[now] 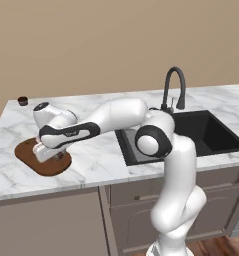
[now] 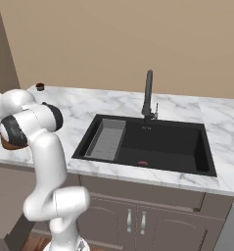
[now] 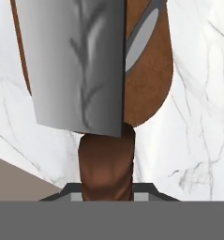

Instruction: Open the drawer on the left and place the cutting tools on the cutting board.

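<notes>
Marble counter (image 1: 91, 160): cleaver (image 3: 78, 65) handle btwn fingers (image 3: 144, 190), blade over cutting board (image 3: 148, 89).

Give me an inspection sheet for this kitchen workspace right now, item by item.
Surface: white marble counter.
Job's things: cleaver held by its brown handle above the cutting board; peeler lying on the board. Drawer state cannot be told.
Clutter: small dark cup at the counter's back left.
Grippers: end effector closed on the cleaver handle.
Cables: nothing seen.
Surroundings: black sink with dark faucet, beige wall, cabinet doors below.
</notes>
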